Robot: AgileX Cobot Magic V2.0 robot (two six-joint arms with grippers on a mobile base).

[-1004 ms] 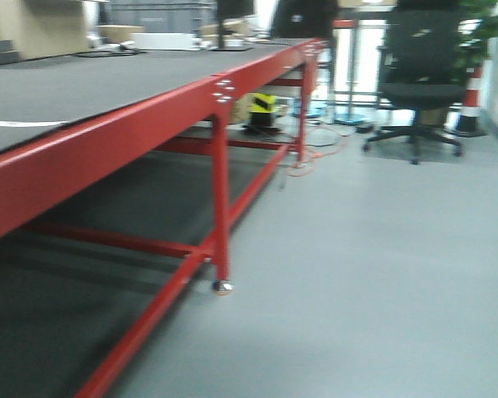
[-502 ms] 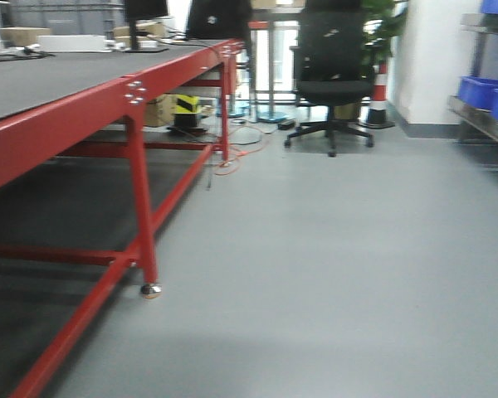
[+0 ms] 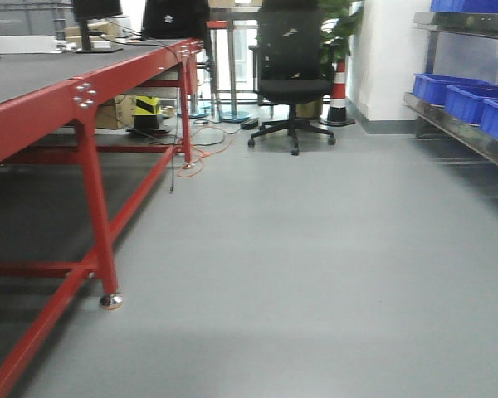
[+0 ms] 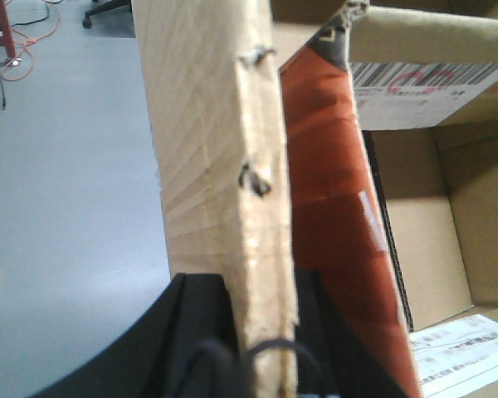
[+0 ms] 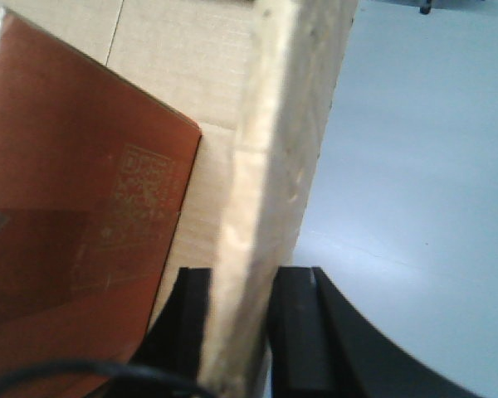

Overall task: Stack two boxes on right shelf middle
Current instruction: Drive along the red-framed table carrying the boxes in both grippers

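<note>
An open brown cardboard box is held from both sides and shows only in the wrist views. My left gripper (image 4: 261, 332) is shut on the top edge of one box wall (image 4: 257, 166). My right gripper (image 5: 241, 323) is shut on the opposite wall (image 5: 274, 166). Inside the box lies a flat orange-red packet (image 4: 332, 199) (image 5: 75, 191). A barcode label (image 4: 423, 83) sits on a box flap. The right shelf (image 3: 461, 133) shows at the front view's right edge, a steel level carrying blue bins (image 3: 452, 91); I cannot tell which level it is.
A long red-framed table (image 3: 91, 191) runs down the left, its foot (image 3: 110, 301) on the grey floor. At the far end stand a black office chair (image 3: 292, 79), a striped cone (image 3: 339, 91) and loose cables (image 3: 203, 145). Grey floor (image 3: 315, 265) lies between table and shelf.
The front view has swung to the right: the red table slid toward the left edge, the chair moved left, and the steel shelf with blue bins came further into view.
</note>
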